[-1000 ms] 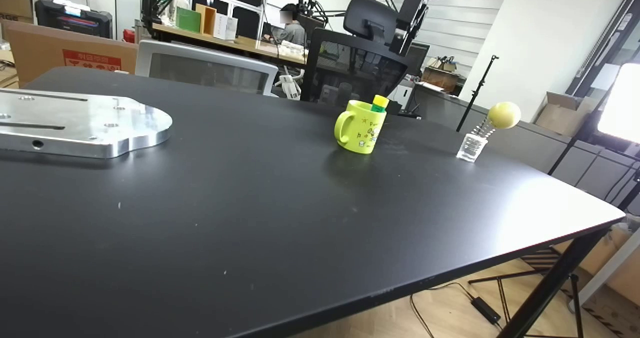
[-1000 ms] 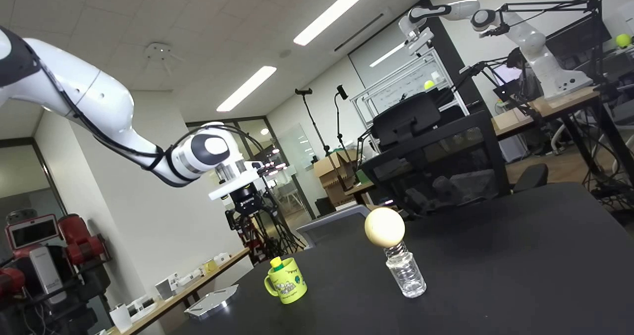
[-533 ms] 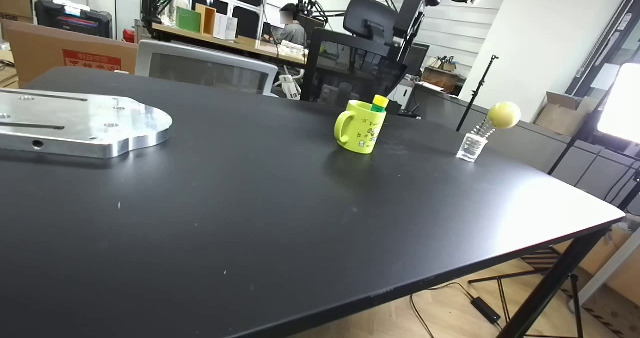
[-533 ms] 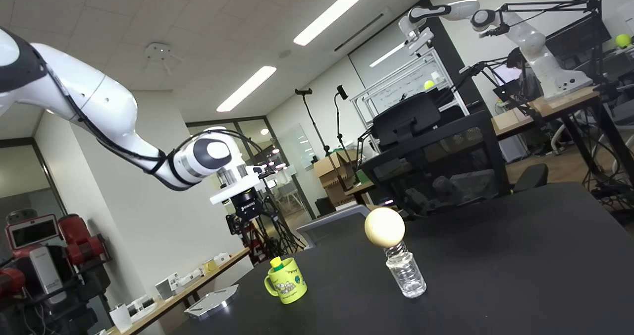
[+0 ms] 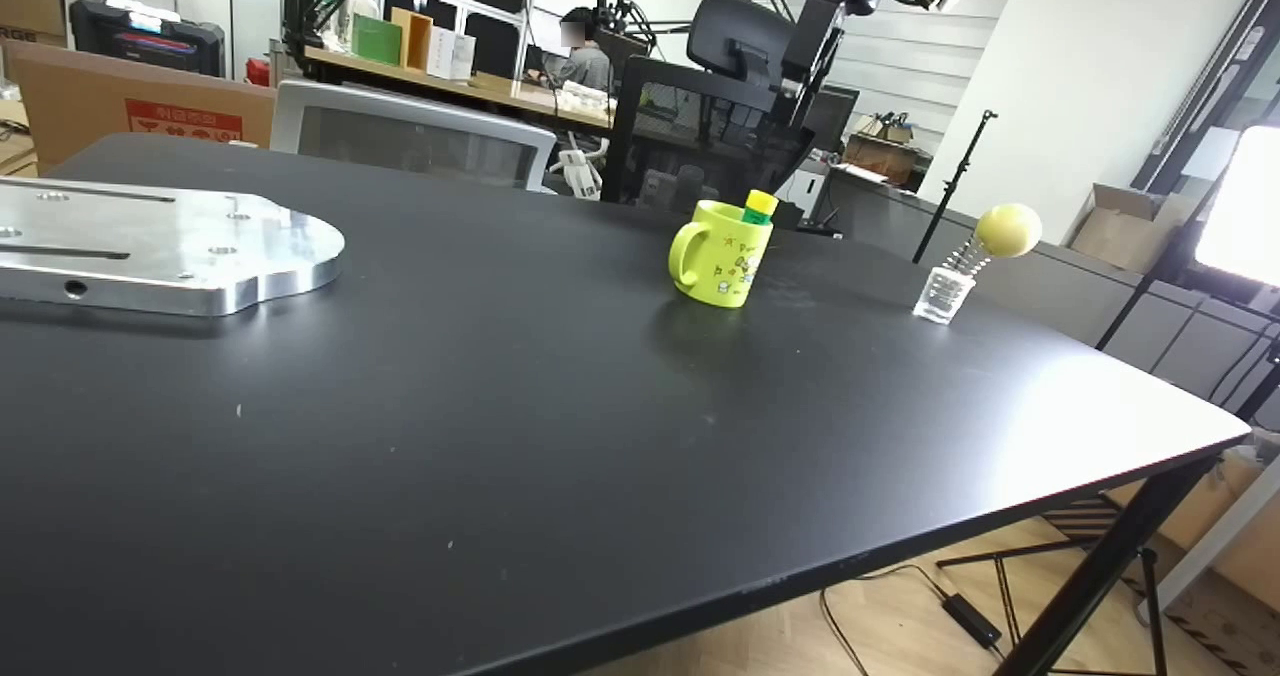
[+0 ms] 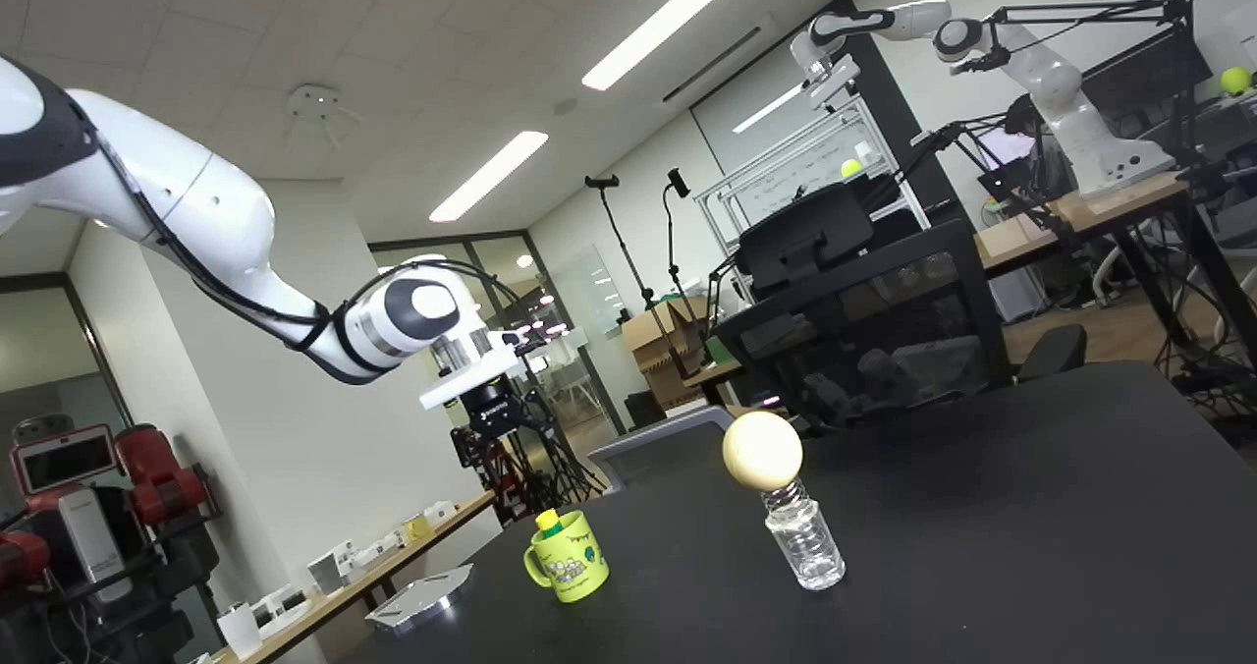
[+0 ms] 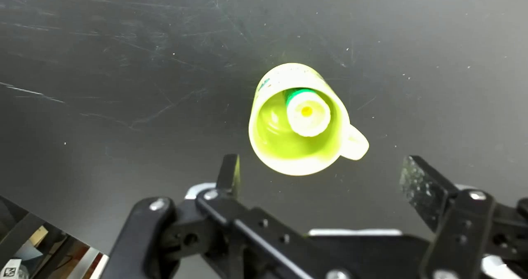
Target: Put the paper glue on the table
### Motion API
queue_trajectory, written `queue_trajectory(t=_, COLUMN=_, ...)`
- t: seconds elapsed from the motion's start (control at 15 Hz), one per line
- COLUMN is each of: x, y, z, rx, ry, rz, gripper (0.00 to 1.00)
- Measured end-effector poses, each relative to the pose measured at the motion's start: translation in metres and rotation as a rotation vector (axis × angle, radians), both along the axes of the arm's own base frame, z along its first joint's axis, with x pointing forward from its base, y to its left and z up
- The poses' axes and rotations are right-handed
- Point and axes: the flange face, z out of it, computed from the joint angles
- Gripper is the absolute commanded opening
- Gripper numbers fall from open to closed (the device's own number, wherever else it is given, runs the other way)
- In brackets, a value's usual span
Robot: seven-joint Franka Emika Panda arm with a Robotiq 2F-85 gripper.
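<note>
The paper glue, with a yellow cap (image 5: 761, 202) and a green part below it, stands tilted inside a yellow-green mug (image 5: 722, 256). Its lower body is hidden by the mug. The glue (image 6: 548, 522) and mug (image 6: 572, 566) also show in the other exterior picture. The mug stands upright on the black table (image 5: 500, 406). In the wrist view the glue's cap (image 7: 308, 114) looks pale, against the far inner wall of the mug (image 7: 295, 166). My gripper (image 7: 321, 159) is open and empty, its fingers wide apart, above the table. It also shows in both exterior views (image 5: 800, 91) (image 6: 476, 443).
A thick metal plate (image 5: 190, 246) lies on the table, on the mug's handle side. A clear bottle (image 6: 805, 546) with a spring and a pale yellow ball (image 6: 763, 451) stands on the mug's opposite side. Chairs (image 5: 710, 136) stand behind the table.
My gripper has come down a little and shifted slightly, mostly in the first half second. The glue, the mug and the other things on the table have not moved.
</note>
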Motion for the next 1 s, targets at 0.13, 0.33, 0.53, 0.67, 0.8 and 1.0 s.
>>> queue_trajectory(t=0.13, x=0.003, y=0.002, z=-0.005, rx=0.000, ry=-0.029, rz=0.011, gripper=1.00)
queue_trajectory(t=0.33, x=0.006, y=0.005, z=-0.018, rx=0.002, ry=-0.054, rz=0.022, gripper=1.00)
queue_trajectory(t=0.53, x=0.006, y=0.006, z=-0.035, rx=0.004, ry=-0.046, rz=0.024, gripper=1.00)
queue_trajectory(t=0.67, x=0.005, y=0.006, z=-0.046, rx=0.005, ry=-0.037, rz=0.024, gripper=1.00)
queue_trajectory(t=0.8, x=0.004, y=0.006, z=-0.056, rx=0.004, ry=-0.024, rz=0.024, gripper=1.00)
queue_trajectory(t=1.0, x=0.002, y=0.007, z=-0.068, rx=0.003, ry=-0.006, rz=0.025, gripper=1.00)
